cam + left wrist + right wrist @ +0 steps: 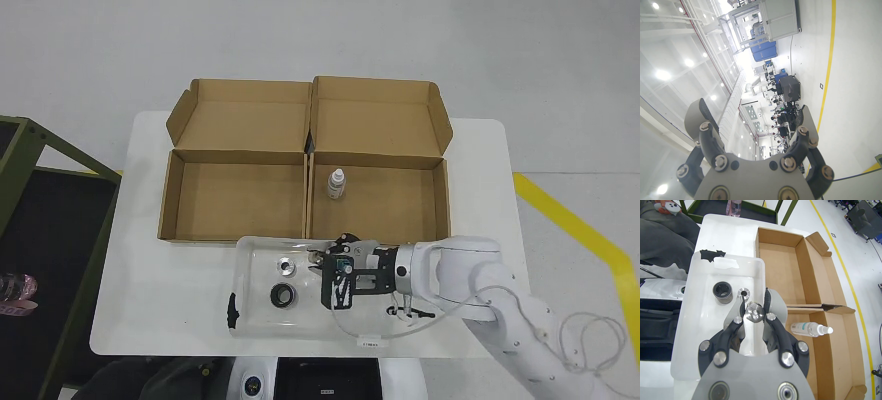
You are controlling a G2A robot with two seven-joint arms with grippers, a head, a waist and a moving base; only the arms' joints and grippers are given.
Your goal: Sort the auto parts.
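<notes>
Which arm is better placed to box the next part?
Right. The right gripper holds a silver part at the clear bin, beside the cardboard boxes; the left gripper is open, pointing into the room.

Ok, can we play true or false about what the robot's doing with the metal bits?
1. The right fingers are shut on a silver metal part. True.
2. The left fingers hold a part. False: they are open, holding nothing.
3. The black bearing sits in the clear bin. True.
4. The spray bottle lies in the clear bin. False: it lies in a cardboard box.
</notes>
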